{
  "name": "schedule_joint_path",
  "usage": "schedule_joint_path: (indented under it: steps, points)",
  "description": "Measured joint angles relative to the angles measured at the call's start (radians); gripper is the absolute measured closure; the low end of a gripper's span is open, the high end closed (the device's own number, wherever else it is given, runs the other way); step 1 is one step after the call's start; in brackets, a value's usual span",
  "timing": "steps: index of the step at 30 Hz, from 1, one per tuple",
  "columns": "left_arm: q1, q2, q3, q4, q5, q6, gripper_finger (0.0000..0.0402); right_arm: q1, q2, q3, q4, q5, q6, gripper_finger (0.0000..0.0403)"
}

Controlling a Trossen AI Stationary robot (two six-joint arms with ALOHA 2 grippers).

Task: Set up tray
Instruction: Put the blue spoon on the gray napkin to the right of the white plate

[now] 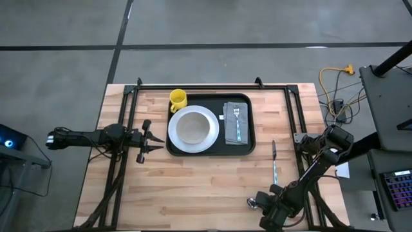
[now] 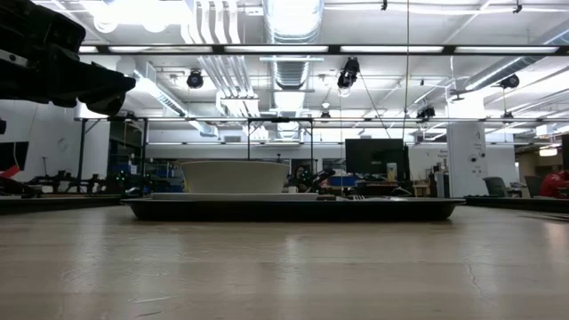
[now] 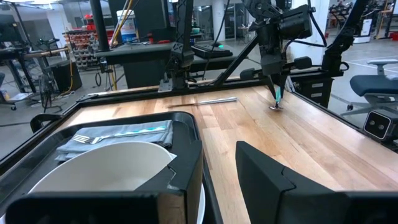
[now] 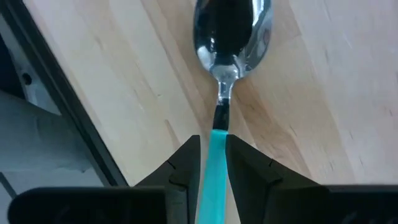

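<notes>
Tray: the black tray lies flat on the wooden worktop, close to the far edge and about midway between the left and right edges.
On the tray: a white plate fills its left half; a folded grey napkin lies on its right half with a fork on top.
Mug: a yellow mug stands in the tray's far-left corner, just beside the plate.
Knife: a knife lies on the bare worktop, right of the tray and apart from it, running from far to near.
Right end effector: the right end effector is near the worktop's near-right corner, its two fingers part open around the teal handle of a spoon; the spoon's bowl is at the wood, though contact cannot be told.
Left end effector: the left end effector hovers just left of the tray, pointing at the plate, fingers apart and holding nothing.
Low view: the tray's rim and the plate's side show level across the worktop.
</notes>
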Motion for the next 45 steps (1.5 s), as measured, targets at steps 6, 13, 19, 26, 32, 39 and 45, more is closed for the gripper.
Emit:
schedule_joint_path:
  steps: [6,13,19,26,32,39,45]
  points:
    - [0.000,0.000,0.000,0.000,0.000,0.000,0.0318,0.000,0.000,-0.020,0.020,0.000,0.013,0.0324]
    - [0.000,0.000,0.000,0.000,0.000,0.000,0.0318,0.000,0.000,-0.074,0.104,0.000,0.014,0.0317]
    - [0.000,0.000,0.000,0.000,0.000,0.000,0.0318,0.000,-0.004,-0.098,0.130,0.001,0.059,0.0322]
    - [0.000,0.000,0.000,0.000,0.000,0.000,0.0318,0.003,0.001,-0.084,0.139,0.066,0.054,0.0334]
    - [0.000,0.000,0.000,0.000,0.000,0.000,0.0318,0.000,0.004,-0.078,0.148,0.082,0.032,0.0331]
    - [0.000,0.000,0.000,0.000,0.000,0.000,0.0318,0.000,0.003,-0.078,0.151,0.080,0.010,0.0324]
    - [0.000,0.000,0.000,0.000,0.000,0.000,0.0318,0.000,0.003,-0.077,0.152,0.075,0.011,0.0331]
